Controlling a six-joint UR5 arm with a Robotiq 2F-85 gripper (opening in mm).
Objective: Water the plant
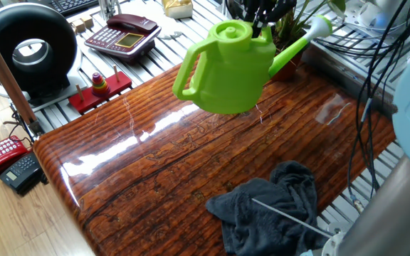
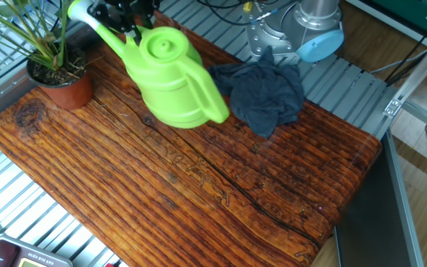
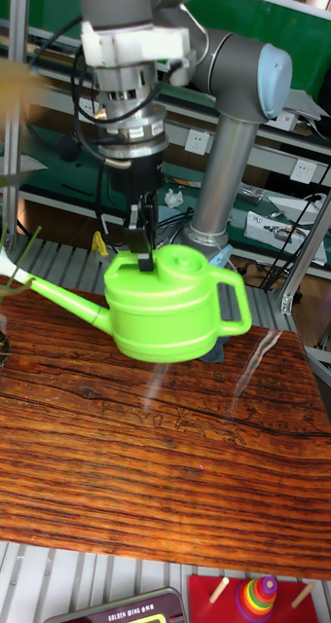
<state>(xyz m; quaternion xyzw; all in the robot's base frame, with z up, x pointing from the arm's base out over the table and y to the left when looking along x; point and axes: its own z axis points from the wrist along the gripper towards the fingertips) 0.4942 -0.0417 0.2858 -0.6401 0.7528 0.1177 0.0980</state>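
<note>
I see the plant (image 2: 47,55) in its brown pot at the far corner of the wooden table (image 2: 199,193), thin leaves fanning up and out. The watering can (image 2: 170,78) hangs in the air beside it, off the wood, with the spout tip (image 2: 76,9) up among the leaves, above the pot. My gripper (image 3: 145,238) comes down at a tilt on the can's top, fingers clamped on the rim by the filler opening. The handle points away from the plant, toward the dark cloth (image 2: 265,93) crumpled at the table's edge near the arm's base (image 2: 302,30).
</note>
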